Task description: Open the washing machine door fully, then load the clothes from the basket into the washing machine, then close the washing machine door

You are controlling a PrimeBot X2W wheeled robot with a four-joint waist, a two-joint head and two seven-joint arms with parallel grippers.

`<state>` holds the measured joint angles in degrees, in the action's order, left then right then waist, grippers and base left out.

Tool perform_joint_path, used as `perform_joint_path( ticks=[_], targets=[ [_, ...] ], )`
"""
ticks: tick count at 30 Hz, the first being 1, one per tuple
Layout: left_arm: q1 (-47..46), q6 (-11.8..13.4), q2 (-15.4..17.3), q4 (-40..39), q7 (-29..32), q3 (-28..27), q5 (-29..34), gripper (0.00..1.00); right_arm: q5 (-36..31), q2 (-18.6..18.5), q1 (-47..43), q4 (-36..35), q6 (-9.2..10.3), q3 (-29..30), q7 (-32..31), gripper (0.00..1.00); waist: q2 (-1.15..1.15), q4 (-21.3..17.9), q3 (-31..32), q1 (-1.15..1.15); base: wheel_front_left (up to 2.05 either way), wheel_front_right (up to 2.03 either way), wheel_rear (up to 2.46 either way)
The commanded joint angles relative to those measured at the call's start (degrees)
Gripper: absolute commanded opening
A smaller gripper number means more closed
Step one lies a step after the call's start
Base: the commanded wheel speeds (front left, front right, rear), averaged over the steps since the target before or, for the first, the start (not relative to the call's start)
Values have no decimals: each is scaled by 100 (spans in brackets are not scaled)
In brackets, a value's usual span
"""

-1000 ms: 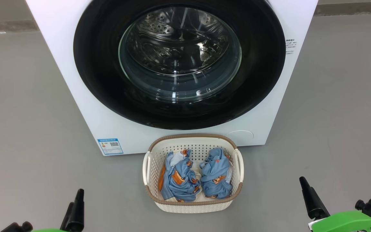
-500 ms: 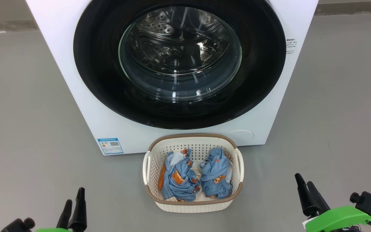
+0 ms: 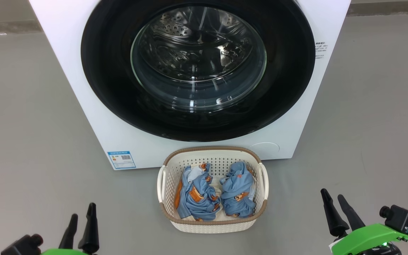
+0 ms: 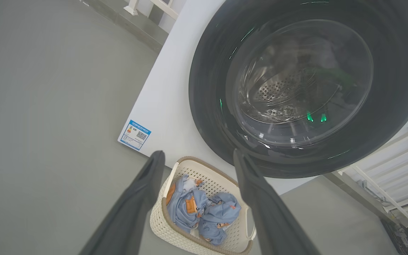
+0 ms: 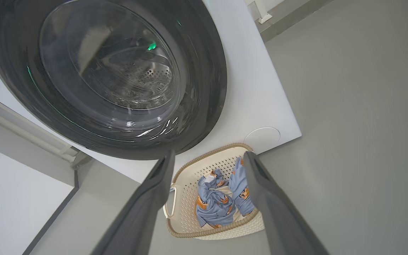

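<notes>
The washing machine door (image 3: 197, 67) is seen shut, flush in the front of the white washing machine (image 3: 94, 117), and the steel drum (image 3: 186, 30) is visible through its glass. The basket (image 3: 213, 226) is set on the floor (image 3: 30, 124) just in front of the washing machine, below the door. The clothes (image 3: 197, 198), two blue bundles, are laid side by side inside it. The left gripper (image 3: 82, 211) and the right gripper (image 3: 331, 194) are held well in front of the washing machine, one to each side of the basket. Both are spread wide and empty, with nothing touched.
</notes>
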<state>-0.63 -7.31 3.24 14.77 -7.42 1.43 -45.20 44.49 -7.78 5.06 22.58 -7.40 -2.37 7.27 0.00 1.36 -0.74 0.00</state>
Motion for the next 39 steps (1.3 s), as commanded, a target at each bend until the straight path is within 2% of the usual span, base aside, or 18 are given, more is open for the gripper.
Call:
perform_joint_path(
  ticks=[1, 39],
  targets=[
    [-270, -11, 144, -194, -84, -105, 191, 100, -184, -102, 275, -117, -6, -112, 102, 100, 0, 2, -7, 0, 0, 0, 0],
    [-351, -17, 321, -304, -722, -99, 2436, 100, -2379, -324, 352, 2, -9, -182, 737, 100, 0, -167, -68, 0, 0, 0, 0]
  ],
)
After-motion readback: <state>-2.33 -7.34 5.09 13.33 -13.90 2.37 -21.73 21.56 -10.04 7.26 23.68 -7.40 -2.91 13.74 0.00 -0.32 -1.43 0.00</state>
